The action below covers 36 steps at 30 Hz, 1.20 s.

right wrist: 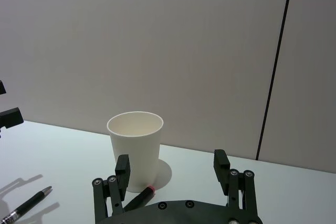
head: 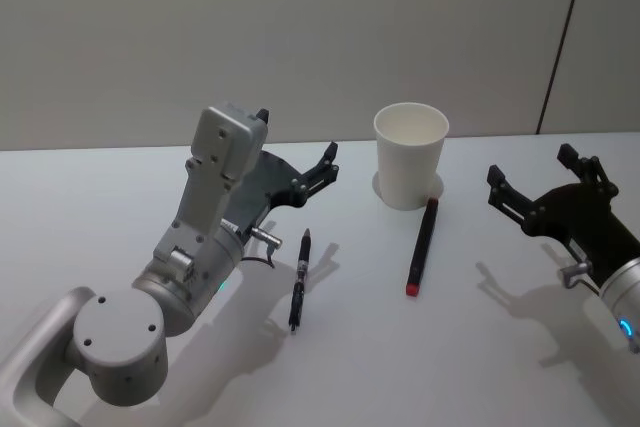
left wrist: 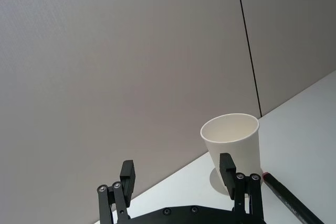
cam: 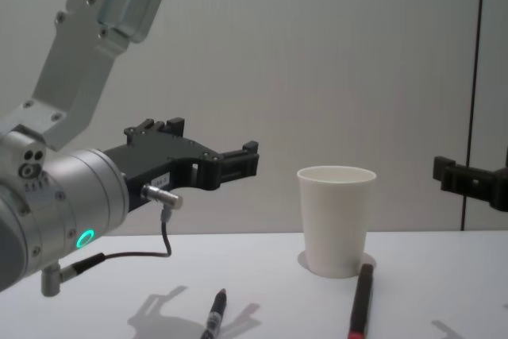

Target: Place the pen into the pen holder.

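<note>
L gripper [left wrist: 177, 169] is off the table [head: 100, 207] on the L side, aimed fwd toward the wall [head: 200, 27]. Its jaws stand wide apart w/ nothing between them. In the chest view it sits well above the tabletop, approx level w/ the cup rim. A small ring light [cam: 83, 237] glows green on its wrist, and a thin cable [cam: 163, 236] loops under it.

Next, just R of that arm, the slim black pen [head: 299, 282] lies flat on the table. It runs near-to-far w/ its silver-tipped end away from the robot. It is below and a bit in front of the L gripper, not touched by either claw.

Center-R: the pen holder [head: 410, 162], a plain white paper cup, stands upright near the table's far edge. Its mouth is open, and the part of the inside on view is bare.

Just R of the cup base, the red-ended pen [head: 420, 247] lies flat. It is thicker, w/ a black body. Its far end is right beside the foot of the cup, can't tell if touching. The red end points back toward the robot. The two pens lie roughly parallel, well apart.

Far R: R gripper [head: 533, 169] hangs above the table, clear of the cup and both pens. Jaws wide apart, empty. From its wrist cam the cup sits just past its L finger [right wrist: 122, 165].

A dark vertical seam [head: 565, 37] runs down the wall behind.
</note>
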Tool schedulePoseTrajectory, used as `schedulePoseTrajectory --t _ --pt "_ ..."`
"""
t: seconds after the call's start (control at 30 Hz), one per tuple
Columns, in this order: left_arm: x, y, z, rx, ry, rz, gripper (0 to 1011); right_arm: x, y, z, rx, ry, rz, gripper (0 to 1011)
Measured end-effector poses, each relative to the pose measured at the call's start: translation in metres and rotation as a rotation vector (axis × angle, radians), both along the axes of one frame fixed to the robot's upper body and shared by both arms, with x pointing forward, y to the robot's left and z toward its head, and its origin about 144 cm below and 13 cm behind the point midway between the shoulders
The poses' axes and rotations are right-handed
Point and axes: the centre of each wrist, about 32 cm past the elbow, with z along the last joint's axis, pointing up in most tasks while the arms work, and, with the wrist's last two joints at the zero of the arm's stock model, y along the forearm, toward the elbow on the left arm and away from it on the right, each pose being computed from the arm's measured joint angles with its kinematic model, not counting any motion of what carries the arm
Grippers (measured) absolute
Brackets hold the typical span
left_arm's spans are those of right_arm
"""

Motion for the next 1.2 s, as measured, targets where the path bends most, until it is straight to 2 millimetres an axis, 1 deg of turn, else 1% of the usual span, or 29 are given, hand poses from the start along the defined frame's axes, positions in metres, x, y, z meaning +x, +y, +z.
schedulePoseTrajectory --t 1.2 --pt "0.0 0.0 0.0 0.0 0.0 0.0 1001 0.0 0.0 0.0 0.0 0.0 0.0 1002"
